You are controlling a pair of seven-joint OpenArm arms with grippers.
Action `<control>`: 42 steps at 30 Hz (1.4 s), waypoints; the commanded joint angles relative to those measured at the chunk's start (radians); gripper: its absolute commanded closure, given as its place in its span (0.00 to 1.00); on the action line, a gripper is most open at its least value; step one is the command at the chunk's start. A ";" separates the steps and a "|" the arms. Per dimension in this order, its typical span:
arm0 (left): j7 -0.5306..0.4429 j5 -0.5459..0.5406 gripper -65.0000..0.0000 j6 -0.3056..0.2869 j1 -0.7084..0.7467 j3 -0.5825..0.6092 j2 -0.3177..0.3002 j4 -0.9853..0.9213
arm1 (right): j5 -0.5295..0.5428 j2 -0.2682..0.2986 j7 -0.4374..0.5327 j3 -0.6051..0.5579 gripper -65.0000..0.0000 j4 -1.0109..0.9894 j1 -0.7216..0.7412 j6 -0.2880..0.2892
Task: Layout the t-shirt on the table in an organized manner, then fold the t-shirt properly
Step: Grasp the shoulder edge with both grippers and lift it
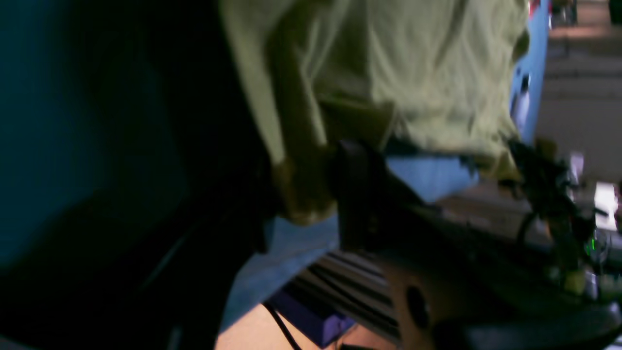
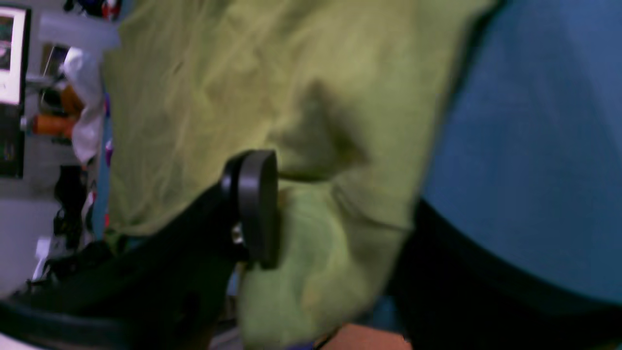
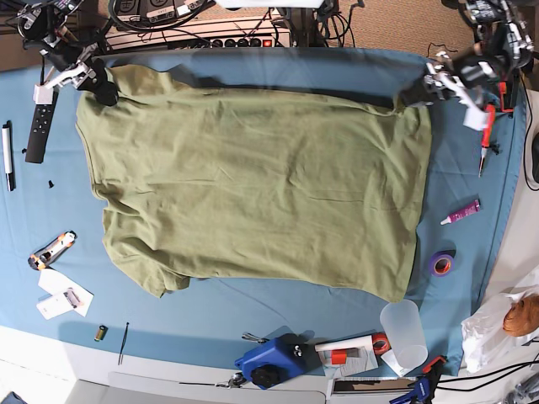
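1. Left wrist view: the t-shirt (image 1: 413, 73) is seen bunched ahead of the left gripper (image 1: 311, 184). A fold of its hem lies between the dark fingers (image 1: 357, 194), which are still part open. The table (image 1: 427, 175) shows as a blue strip just beyond the fold. The view is blurred and the nearer finger is lost in shadow.

2. Right wrist view: the right gripper (image 2: 335, 214) is part open around a fold of the t-shirt (image 2: 233, 87). One round black pad (image 2: 255, 204) is pressed against the cloth; the opposite finger is a dark shape on the far side of the fold. The rest of the garment spreads away ahead of the pad. Bare table (image 2: 534, 146) lies beside the gripper.

3. Base view: the t-shirt (image 3: 261, 194) is spread mostly flat across the table (image 3: 472, 194), between the two grippers. The left gripper (image 3: 418, 91) is at one far corner and the right gripper (image 3: 99, 84) is at the other. Both corners are raised slightly. The garment stretches from the grippers toward the near edge, with mild wrinkles.
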 commanded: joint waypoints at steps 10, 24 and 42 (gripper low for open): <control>-0.071 0.054 0.92 -0.003 -0.001 0.029 -0.012 0.014 | 0.000 0.016 0.009 -0.092 0.88 0.014 0.037 0.001; 0.017 0.052 1.00 -0.003 0.015 -0.077 -0.018 0.092 | 0.021 0.016 0.009 -0.091 1.00 0.093 0.044 0.001; 0.042 -0.012 1.00 -0.011 0.187 -0.234 -0.040 0.305 | 0.084 0.017 0.009 0.088 1.00 0.353 -0.142 0.001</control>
